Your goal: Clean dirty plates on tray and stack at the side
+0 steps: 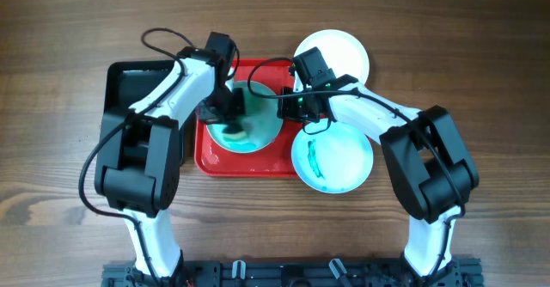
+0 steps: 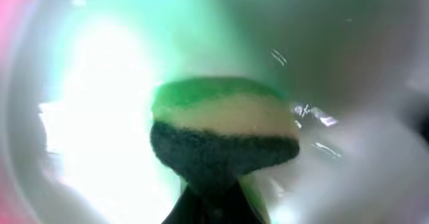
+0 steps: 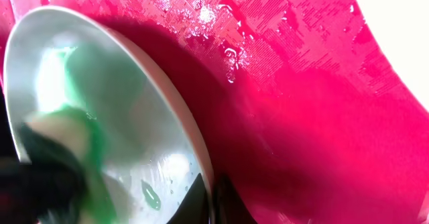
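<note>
A pale aqua plate (image 1: pixel 258 124) with green marks stands tilted over the red tray (image 1: pixel 215 160). My right gripper (image 3: pixel 211 200) is shut on the plate's rim (image 3: pixel 191 143) and holds it up. My left gripper (image 2: pixel 214 207) is shut on a green and yellow sponge (image 2: pixel 224 133) pressed against the plate's face (image 2: pixel 100 117). The sponge also shows in the right wrist view (image 3: pixel 57 150). A second aqua plate (image 1: pixel 333 158) with a green streak lies partly over the right front corner of the tray. A white plate (image 1: pixel 339 51) lies behind it.
A black tray (image 1: pixel 129 85) sits left of the red tray, under my left arm. The tray floor (image 3: pixel 301 103) is wet. Bare wooden table (image 1: pixel 60 149) surrounds everything.
</note>
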You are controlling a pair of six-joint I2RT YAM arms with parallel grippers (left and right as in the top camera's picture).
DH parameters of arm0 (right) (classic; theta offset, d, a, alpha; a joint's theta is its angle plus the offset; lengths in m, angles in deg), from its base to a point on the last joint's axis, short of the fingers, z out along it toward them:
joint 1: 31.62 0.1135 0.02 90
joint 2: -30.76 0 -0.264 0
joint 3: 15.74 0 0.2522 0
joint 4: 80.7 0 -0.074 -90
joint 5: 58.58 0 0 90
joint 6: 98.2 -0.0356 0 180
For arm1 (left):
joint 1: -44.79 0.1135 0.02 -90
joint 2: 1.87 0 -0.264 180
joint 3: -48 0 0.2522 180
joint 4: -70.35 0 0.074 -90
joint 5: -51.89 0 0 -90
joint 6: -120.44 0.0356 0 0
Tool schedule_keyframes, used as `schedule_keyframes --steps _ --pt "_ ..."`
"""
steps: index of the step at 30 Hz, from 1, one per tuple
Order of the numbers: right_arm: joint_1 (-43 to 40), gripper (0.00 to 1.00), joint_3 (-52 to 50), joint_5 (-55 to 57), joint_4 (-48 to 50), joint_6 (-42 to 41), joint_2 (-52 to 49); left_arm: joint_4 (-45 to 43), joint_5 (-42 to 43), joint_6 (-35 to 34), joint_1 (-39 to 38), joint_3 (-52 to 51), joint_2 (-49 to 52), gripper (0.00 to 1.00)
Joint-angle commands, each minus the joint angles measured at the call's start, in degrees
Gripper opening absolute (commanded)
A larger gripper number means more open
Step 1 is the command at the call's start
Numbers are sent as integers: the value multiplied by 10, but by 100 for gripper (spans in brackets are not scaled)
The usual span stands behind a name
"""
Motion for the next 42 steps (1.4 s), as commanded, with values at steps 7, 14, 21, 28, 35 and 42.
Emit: schedule_keyframes --steps 7,14,21,28,35,42 --pt "-3 5 3 15 -1 -3 -13 -107 170 117 -1 -8 9 4" --pt "-3 4 6 15 0 9 -13 -161 -150 -77 2 -8 9 4" --pt "-2 22 34 17 12 75 -13 -119 -144 -101 1 -8 9 4" --pt "8 22 33 32 14 77 -13 -113 -136 -101 1 -8 9 4" --pt "41 18 33 73 16 70 -19 -114 -136 -101 1 -8 9 4" --pt "45 4 32 114 -23 25 -22 -117 -136 -101 1 -7 9 4"
